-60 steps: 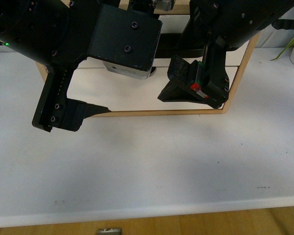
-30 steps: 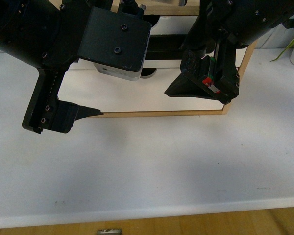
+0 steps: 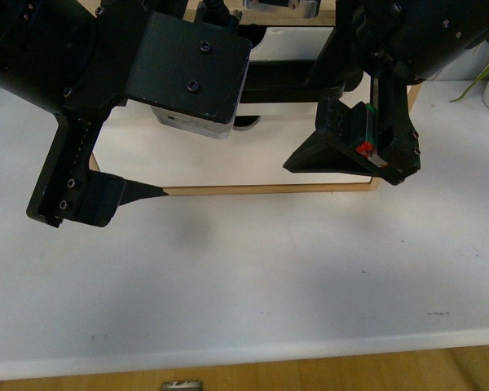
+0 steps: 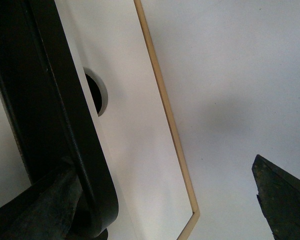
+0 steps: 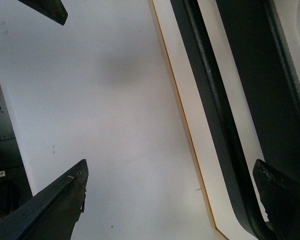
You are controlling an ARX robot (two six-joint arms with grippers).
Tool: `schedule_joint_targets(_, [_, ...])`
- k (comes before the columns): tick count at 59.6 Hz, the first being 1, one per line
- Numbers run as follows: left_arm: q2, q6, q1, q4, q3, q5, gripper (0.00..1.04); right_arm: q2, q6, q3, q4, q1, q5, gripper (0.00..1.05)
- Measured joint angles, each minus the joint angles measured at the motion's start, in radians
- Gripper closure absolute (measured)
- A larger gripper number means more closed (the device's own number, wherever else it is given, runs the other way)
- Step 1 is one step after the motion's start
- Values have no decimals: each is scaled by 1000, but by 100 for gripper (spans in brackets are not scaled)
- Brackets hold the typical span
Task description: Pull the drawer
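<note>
Left gripper (image 4: 162,165) and right gripper (image 5: 170,162), both released, have spread outward astride the drawer (image 3: 228,163) bar handle (image 3: 277,77); pull likely not begun.

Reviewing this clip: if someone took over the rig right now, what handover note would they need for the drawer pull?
Left gripper: open, holding nothing. One finger is close beside the black bar handle, the other is out over the table.
Right gripper: open, holding nothing. One finger is near the handle's end, the other is over the table.
Drawer: its white front lies between the two arms.
Done: both grippers are brought to the handle.
Left: close on the bar, then pull. How far out the drawer already is cannot be told.
</note>
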State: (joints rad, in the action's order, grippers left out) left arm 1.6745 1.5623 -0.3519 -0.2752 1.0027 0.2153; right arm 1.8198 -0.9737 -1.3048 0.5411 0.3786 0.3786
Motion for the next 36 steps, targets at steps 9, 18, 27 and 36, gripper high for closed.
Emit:
schedule_joint_targets(9, [-16,6,0,-2,-19,2,6,-14,-14,11,22,9,3,9])
schedule_joint_targets(18, [-58,16,1,-20,-58,15,6,-43,-28,36,47,29,5,9])
schedule_joint_targets(27, [-100,36,-1,-35,-95,13,6,-69,-28,69,45,47,7,9])
schedule_joint_targets(36, [-148,49,-14,-51,-138,9,6,-100,-26,115,42,70,16,9])
